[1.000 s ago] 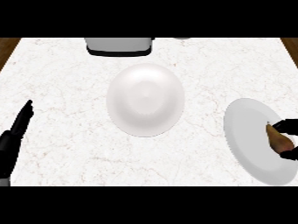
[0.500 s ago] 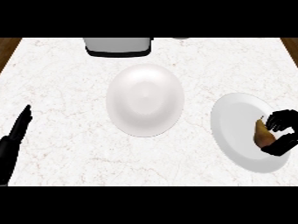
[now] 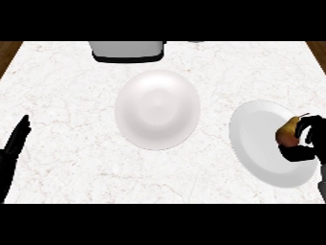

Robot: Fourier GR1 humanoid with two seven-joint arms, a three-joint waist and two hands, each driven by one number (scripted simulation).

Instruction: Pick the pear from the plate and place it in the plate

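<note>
A brown-yellow pear [image 3: 288,132] sits over the right side of a white plate [image 3: 257,139] near the counter's right edge. My right hand [image 3: 319,142] curls round the pear from the right, fingers and thumb closed on it, hiding its right half. A second white plate [image 3: 157,108] lies at the counter's middle with nothing on it. My left hand [image 3: 11,146] rests open at the lower left, fingers straight and pointing up, far from both plates.
A grey and black appliance [image 3: 128,50] stands at the back edge, behind the middle plate. Wooden floor shows beyond the white marble counter [image 3: 66,86] at both upper corners.
The right hand has closed round the pear on the right plate. The right plate and the pear have moved further left. The left hand stays resting.
</note>
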